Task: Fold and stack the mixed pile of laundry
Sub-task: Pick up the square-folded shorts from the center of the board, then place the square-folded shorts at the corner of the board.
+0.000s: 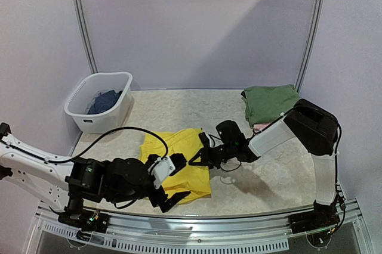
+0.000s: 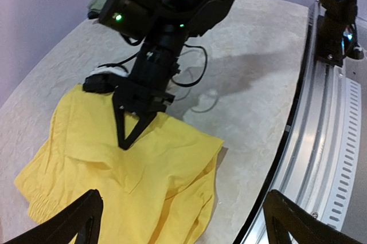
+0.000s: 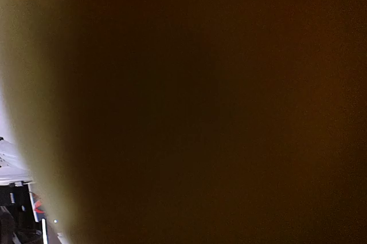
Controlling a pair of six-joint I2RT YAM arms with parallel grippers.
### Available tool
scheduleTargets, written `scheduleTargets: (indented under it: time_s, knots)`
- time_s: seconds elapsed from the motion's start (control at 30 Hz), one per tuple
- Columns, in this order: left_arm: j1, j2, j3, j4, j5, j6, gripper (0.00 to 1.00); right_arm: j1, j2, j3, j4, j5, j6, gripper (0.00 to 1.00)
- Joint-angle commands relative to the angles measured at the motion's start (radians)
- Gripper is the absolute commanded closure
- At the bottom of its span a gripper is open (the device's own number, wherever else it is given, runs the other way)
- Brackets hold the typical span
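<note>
Right end effector [image 2: 123, 141] is down on the cloth, its 2 fingers drawn together to a point and, by the look of it, nipping a fold of the yellow shorts [image 2: 114, 181] at their right-hand edge. Its own wrist camera gives nothing but a dark yellow-brown blur, so fabric seems to sit right against that lens and the pinch itself cannot be checked from there. Across from it, the left end effector [image 2: 182, 221] has its fingers spread wide with nothing between them, over the near-left part of the same garment, not gripping. So the shorts lie between the 2 end effectors, spread mostly flat on the tabletop [image 2: 246, 83]. Their gathered waistband is on the left arm's side and the rumpled hem runs out toward the right arm's tips. I judge the long axis to run roughly along the line joining the 2 arms. That would put a fold from the right arm straight toward the left one, which is the nearer to the waistband. Further out, the olive-green garment [image 1: 270, 100] sits folded at the far right with a pink garment [image 1: 258, 127] peeking out beneath it. The white basket [image 1: 98, 120] at the far left holds a dark blue garment [image 1: 106, 100].
</note>
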Motion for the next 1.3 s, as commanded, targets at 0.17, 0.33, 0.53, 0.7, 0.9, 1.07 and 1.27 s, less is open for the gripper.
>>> scheduleTargets:
  time_s: [0.17,0.33,0.53,0.7,0.9,1.07,1.27]
  knots:
    - [-0.005,-0.190,0.031,-0.458,-0.280,-0.244,0.00,-0.058,-0.056,0.223,-0.515,0.068,-0.292,1.00]
    - [-0.005,-0.228,0.029,-0.580,-0.346,-0.322,0.01,-0.099,-0.037,0.376,-0.730,0.116,-0.413,1.00]
    - [-0.005,-0.242,0.004,-0.638,-0.379,-0.353,0.00,-0.169,-0.007,0.568,-0.951,0.191,-0.522,1.00]
    - [-0.006,-0.244,-0.012,-0.631,-0.372,-0.347,0.01,-0.238,0.017,0.689,-1.103,0.288,-0.598,1.00]
    - [-0.006,-0.277,-0.026,-0.617,-0.363,-0.336,0.01,-0.323,0.030,0.811,-1.277,0.322,-0.719,1.00]
    - [-0.006,-0.339,-0.044,-0.601,-0.343,-0.321,0.00,-0.397,0.040,0.913,-1.396,0.381,-0.818,1.00]
    - [-0.007,-0.398,-0.055,-0.594,-0.333,-0.308,0.00,-0.465,0.095,1.116,-1.516,0.391,-0.921,1.00]
